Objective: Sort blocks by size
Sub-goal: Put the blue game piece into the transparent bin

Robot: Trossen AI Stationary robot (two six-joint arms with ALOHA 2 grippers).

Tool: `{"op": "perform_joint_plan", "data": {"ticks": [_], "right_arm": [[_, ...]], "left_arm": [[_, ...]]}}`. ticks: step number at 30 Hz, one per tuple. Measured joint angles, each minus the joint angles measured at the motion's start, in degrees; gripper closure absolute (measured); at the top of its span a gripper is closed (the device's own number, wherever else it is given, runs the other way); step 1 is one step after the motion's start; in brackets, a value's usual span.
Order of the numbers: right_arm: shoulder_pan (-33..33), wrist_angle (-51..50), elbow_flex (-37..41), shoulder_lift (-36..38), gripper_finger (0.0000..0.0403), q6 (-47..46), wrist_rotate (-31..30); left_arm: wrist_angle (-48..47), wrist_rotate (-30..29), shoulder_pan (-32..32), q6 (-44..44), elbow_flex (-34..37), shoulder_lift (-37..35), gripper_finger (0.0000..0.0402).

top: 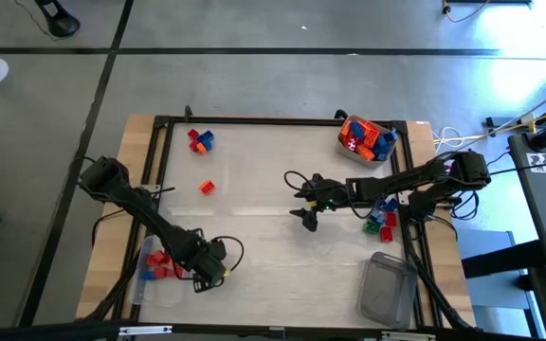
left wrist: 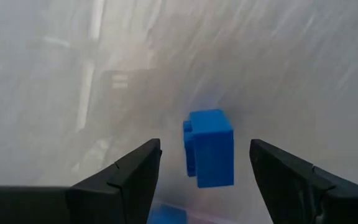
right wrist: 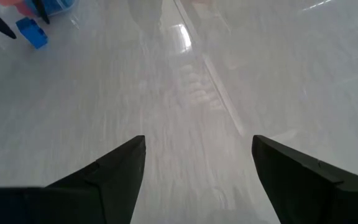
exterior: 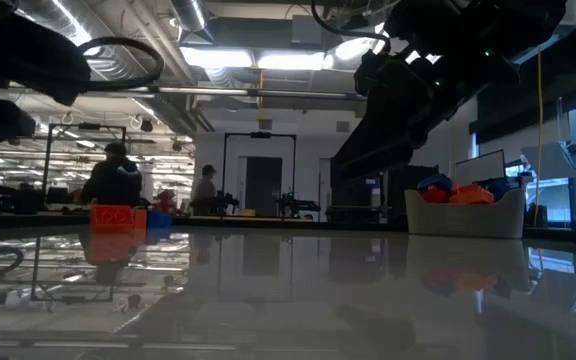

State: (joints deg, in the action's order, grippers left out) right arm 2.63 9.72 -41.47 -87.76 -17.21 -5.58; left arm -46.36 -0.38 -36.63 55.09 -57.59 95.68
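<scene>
Left gripper [top: 218,268], lower left of the high view: jaws spread, holding nothing. Its wrist view shows a small blue plastic brick [left wrist: 209,148] standing free on the table between the fingers [left wrist: 124,179], touching neither. Just left of that arm, a cluster of red and blue bricks [top: 158,264] lies in a clear plastic tub [top: 146,288].

Upper left of centre: a small red-and-blue pile [top: 200,139], with a lone orange brick [top: 207,188] below it.

Right gripper [top: 304,205], mid-frame: jaws wide, empty, over bare tabletop. Upper right: a white tub heaped with mixed bricks [top: 366,138]; more bricks [top: 381,220] lie under the right arm, and an empty clear tub [top: 388,288] sits lower right.

Judgement: sorting is underway, most stock unsorted. Next move likely calls for lowering and closing on the blue brick.
</scene>
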Motion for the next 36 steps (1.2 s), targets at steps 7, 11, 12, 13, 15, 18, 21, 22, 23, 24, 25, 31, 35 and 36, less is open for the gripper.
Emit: {"op": "perform_joint_plan", "data": {"ticks": [7, 11, 12, 13, 15, 18, 21, 22, 23, 24, 25, 31, 35, 36], "right_arm": [[0.0, 0.0, 0.0, 0.0, 0.0109, 0.0, 0.0], [0.0, 0.0, 0.0, 0.0, 0.0109, 0.0, 0.0], [0.0, 0.0, 0.0, 0.0, 0.0109, 0.0, 0.0], [0.0, 0.0, 0.0, 0.0, 0.0109, 0.0, 0.0], [0.0, 0.0, 0.0, 0.0, 0.0109, 0.0, 0.0], [0.0, 0.0, 0.0, 0.0, 0.0109, 0.0, 0.0], [0.0, 0.0, 0.0, 0.0, 0.0109, 0.0, 0.0], [0.0, 0.0, 0.0, 0.0, 0.0109, 0.0, 0.0], [0.0, 0.0, 0.0, 0.0, 0.0109, 0.0, 0.0], [0.0, 0.0, 0.0, 0.0, 0.0109, 0.0, 0.0], [0.0, 0.0, 0.0, 0.0, 0.0109, 0.0, 0.0], [0.0, 0.0, 0.0, 0.0, 0.0109, 0.0, 0.0], [0.0, 0.0, 0.0, 0.0, 0.0109, 0.0, 0.0], [0.0, 0.0, 0.0, 0.0, 0.0109, 0.0, 0.0]], "left_arm": [[6.1, 0.0, 0.3, -0.3, 3.4, 0.0, 0.0167], [6.6, 0.2, 0.4, -0.9, 4.1, 0.0, 0.0178], [6.8, 0.2, 0.5, -1.2, 4.1, 0.0, 0.0186], [6.9, 0.3, 0.6, -1.3, 4.1, 0.0, 0.0197], [6.9, 1.0, 1.0, -1.8, 4.1, 0.0, 0.0222], [6.9, 1.5, 1.5, -2.6, 4.1, 0.0, 0.0263], [6.8, 1.6, 2.0, -3.3, 4.1, 0.0, 0.03], [6.8, 1.6, 2.3, -3.5, 4.1, 0.0, 0.031], [6.8, 1.6, 2.5, -3.5, 4.1, 0.0, 0.0318], [6.7, 1.6, 2.7, -3.5, 4.1, 0.0, 0.0322], [6.6, 1.6, 2.9, -3.7, 4.1, 0.0, 0.0322], [5.9, 1.4, 3.1, -3.9, 3.9, -1.8, 0.0312], [4.3, -0.3, 3.0, -3.4, 2.4, -3.4, 0.0312], [3.4, -0.4, 3.0, -3.4, 1.9, -3.7, 0.0315]]}}
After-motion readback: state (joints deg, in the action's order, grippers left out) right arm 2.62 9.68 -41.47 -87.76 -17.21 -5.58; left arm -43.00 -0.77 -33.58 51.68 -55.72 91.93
